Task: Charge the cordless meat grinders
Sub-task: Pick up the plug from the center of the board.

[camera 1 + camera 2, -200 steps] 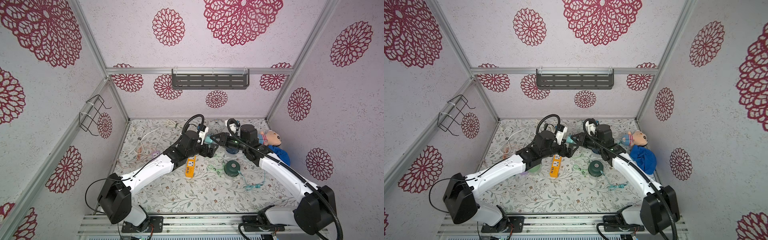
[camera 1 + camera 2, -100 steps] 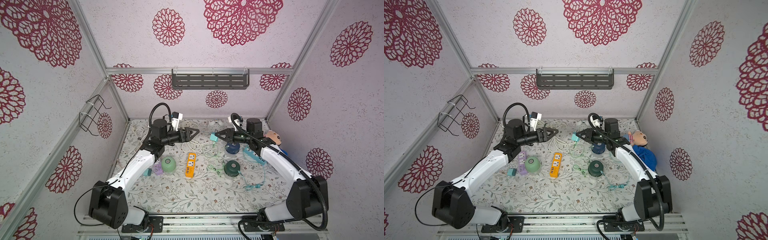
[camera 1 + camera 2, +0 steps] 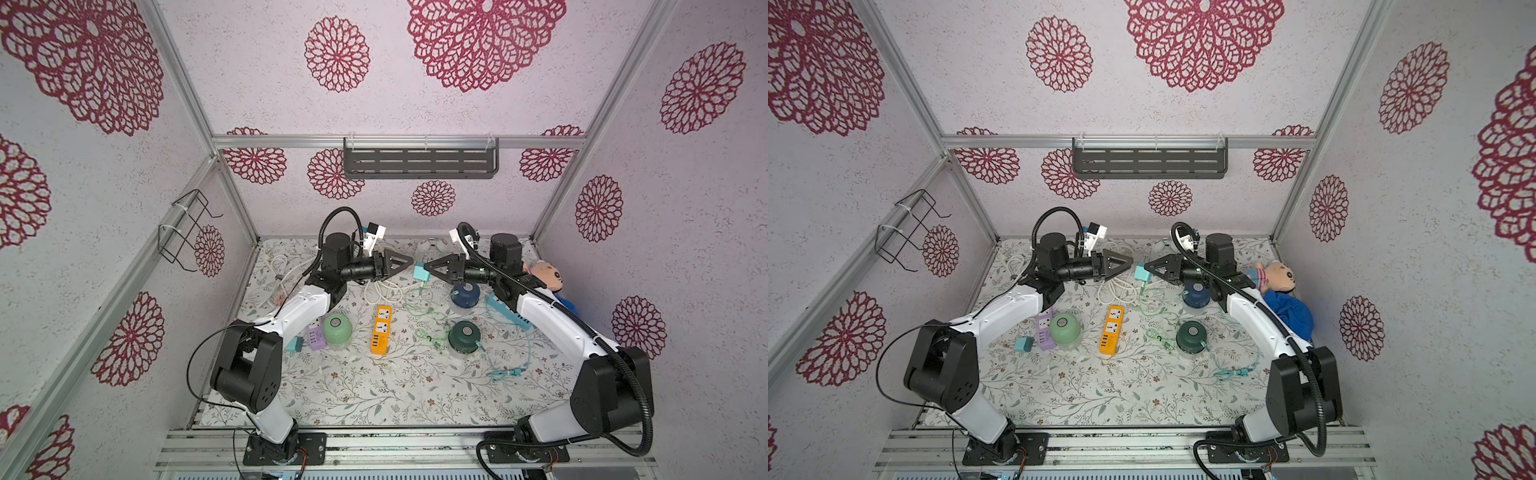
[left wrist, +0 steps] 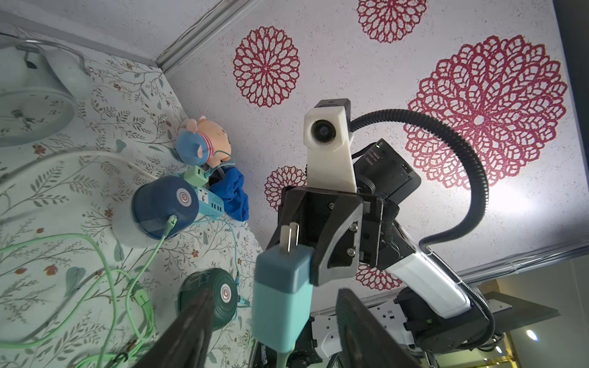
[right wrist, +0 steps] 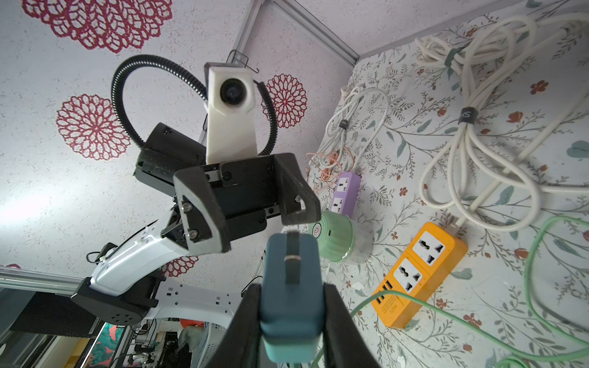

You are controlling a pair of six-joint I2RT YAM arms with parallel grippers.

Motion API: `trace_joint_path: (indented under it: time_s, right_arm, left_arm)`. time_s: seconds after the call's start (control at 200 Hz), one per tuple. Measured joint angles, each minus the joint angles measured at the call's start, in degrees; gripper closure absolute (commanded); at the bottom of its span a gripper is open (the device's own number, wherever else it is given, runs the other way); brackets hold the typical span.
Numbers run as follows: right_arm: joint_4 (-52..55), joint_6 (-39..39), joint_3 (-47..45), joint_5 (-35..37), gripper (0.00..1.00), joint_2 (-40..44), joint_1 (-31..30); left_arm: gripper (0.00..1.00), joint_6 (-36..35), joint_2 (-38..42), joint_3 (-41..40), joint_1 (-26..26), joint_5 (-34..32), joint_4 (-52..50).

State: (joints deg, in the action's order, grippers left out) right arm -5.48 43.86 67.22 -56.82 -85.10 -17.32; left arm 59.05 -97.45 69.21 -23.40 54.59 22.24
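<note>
Swinging back in, your left end effector (image 3: 409,262) has narrowed yet stays empty, just beside the teal square charger block (image 3: 421,272) pinched in your right end effector (image 3: 429,267), likely a handover, while the navy blue dome-topped plastic grinder (image 3: 464,292) stands on the surface (image 3: 374,395) beneath that wrist.

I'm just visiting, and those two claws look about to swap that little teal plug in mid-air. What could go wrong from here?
1. The right gripper holds the teal charger above the table, with the open left gripper facing it. A mistimed release could drop it.
2. Its green cable dangles into loops near the navy grinder, so pulling may snag the cable or tip the grinder.
</note>
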Motion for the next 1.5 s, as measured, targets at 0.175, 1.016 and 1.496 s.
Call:
trace_joint_path:
  time_s: [0.175, 1.016, 1.496]
  right_arm:
    - [-0.63, 0.92, 1.05, -0.04, 1.0, -1.68, -0.33]
    - [-1.84, 1.25, 1.68, -0.7, 1.0, -3.1, -0.7]
    - [-3.08, 1.9, 0.92, 2.34, 0.18, -2.78, -1.16]
  left_arm:
    - [0.46, 2.27, -1.57, 0.28, -1.51, 0.15, 3.17]
    - [0.69, 4.57, -3.89, 0.94, -1.79, 0.17, 5.99]
    - [0.79, 7.26, -3.87, -0.31, -1.99, -1.66, 10.67]
